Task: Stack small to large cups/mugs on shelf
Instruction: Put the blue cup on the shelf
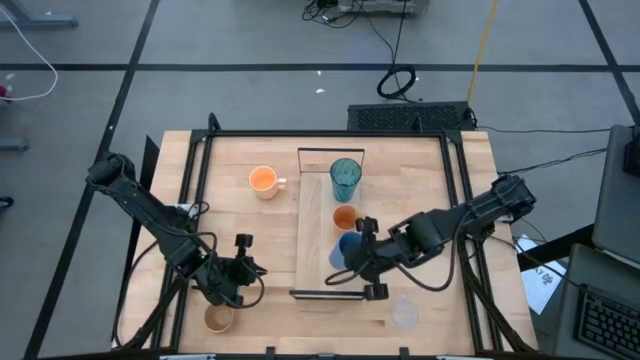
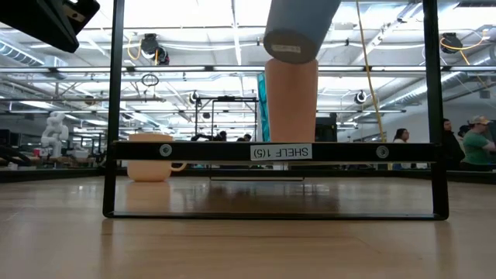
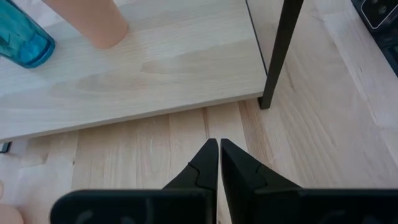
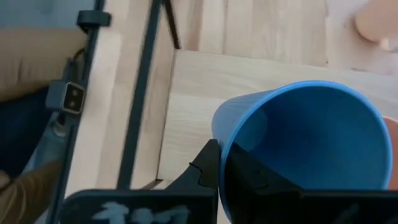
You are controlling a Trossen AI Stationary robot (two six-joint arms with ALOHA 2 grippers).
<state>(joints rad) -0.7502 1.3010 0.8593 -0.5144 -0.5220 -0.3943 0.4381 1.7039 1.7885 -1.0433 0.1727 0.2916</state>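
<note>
Over the near end of the shelf (image 1: 315,235), your blue cup (image 4: 305,146) hangs pinched by its rim in the right gripper (image 1: 352,262), jaws closed on the wall, mouth tipped toward the wrist camera. Just beyond it along the board sits the small orange cup (image 1: 344,217), then the teal tumbler (image 1: 346,177) at the far end. Your placement turns on that line: blue belongs just beside orange, upright. The left gripper (image 1: 243,268) waits over the counter, jaws closed on nothing, near the wooden cup (image 1: 218,318).

Six cups (image 1: 346,178) (one with a handle), one shelf (image 1: 318,240), two arms (image 1: 150,215).
</note>
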